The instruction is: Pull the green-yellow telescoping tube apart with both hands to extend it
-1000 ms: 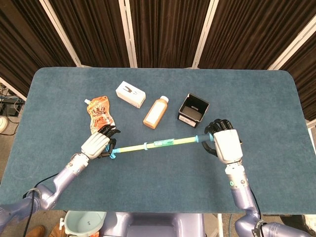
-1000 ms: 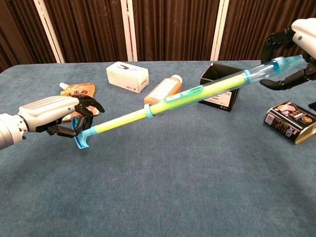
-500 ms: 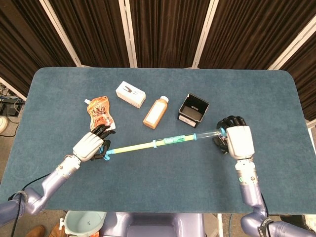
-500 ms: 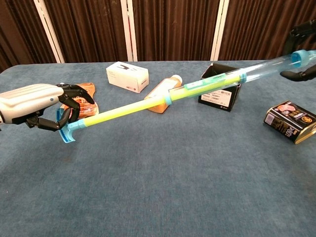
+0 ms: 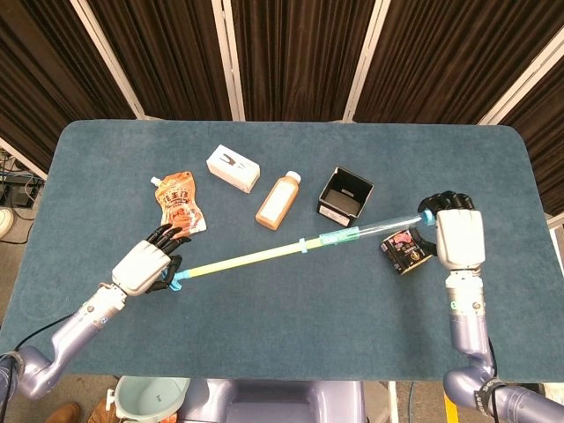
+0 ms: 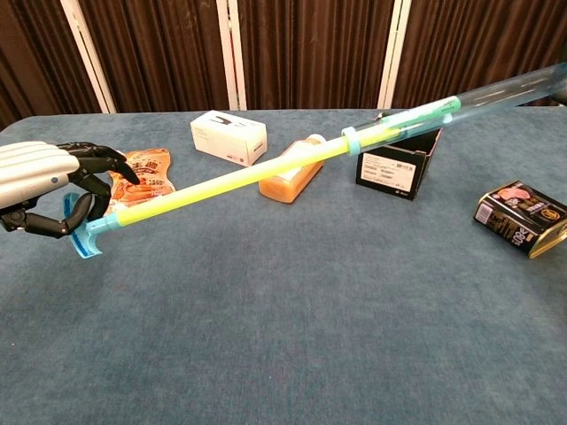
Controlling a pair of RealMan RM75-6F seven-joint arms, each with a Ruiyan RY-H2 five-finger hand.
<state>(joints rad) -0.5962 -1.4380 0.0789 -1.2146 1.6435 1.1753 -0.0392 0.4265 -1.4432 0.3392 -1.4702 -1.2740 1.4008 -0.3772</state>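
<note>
Blue table (image 5: 291,352): tube (image 5: 264,257) spans btwn L hand (image 5: 141,267) & R hand (image 5: 458,236), both grasping ends.

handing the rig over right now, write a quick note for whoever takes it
Left hand grips the blue handle end of the tube. Right hand holds the clear far end. The tube hangs above the table, slanting up toward the right, in front of the orange bottle and black box. Done: the yellow inner section is drawn well out of the green sleeve. Left: any remaining travel, which cannot be judged from here, then set it down.
</note>
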